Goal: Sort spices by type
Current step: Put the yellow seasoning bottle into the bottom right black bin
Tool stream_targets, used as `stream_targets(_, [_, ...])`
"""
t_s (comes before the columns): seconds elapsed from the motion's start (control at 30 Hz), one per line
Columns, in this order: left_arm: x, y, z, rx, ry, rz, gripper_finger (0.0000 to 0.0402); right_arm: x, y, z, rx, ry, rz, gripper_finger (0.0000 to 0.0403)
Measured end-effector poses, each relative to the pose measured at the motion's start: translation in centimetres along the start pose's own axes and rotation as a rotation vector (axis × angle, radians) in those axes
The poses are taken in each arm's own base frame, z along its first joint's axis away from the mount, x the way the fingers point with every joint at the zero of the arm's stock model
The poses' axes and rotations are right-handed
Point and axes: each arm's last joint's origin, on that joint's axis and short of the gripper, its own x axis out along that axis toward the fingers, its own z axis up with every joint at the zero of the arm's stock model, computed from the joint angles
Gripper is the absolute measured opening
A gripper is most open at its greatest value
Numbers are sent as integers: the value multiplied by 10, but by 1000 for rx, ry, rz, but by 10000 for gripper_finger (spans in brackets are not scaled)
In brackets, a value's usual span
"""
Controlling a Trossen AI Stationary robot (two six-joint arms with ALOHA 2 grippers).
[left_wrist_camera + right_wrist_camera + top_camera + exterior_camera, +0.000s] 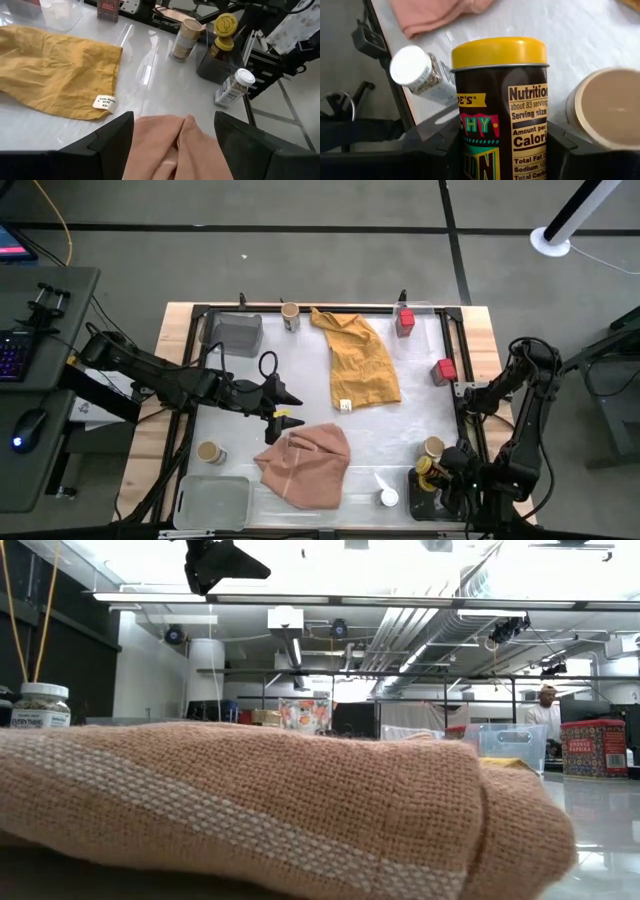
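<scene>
Though dark-labelled, a yellow-lidded jar (498,100) between fingers (437,145)

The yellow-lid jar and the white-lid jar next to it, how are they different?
The yellow-lidded jar is held above the table, while the white-lidded jar stands upright on it. The yellow-lidded jar has a dark wrapper with bright lettering; the white-lidded jar is clear and shows speckled spice inside. The right gripper has its jaws around the yellow-lidded jar; nothing holds the white-lidded jar. Both are round, capped spice jars near the table's right front corner.
</scene>
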Motion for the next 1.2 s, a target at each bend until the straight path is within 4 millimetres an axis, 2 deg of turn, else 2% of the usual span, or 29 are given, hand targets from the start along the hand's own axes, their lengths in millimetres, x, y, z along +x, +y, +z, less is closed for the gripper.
stream_targets(0.27, [0,-3,5,15,-55,-25,264,0,1,2,4,-59,13,163])
stream_targets(0.87, [0,-3,6,30,-55,-26,264,0,1,5,-5,-164,32,163])
stream_targets(1.2, [0,-3,6,29,-58,-27,264,0,1,5,-16,-152,29,163])
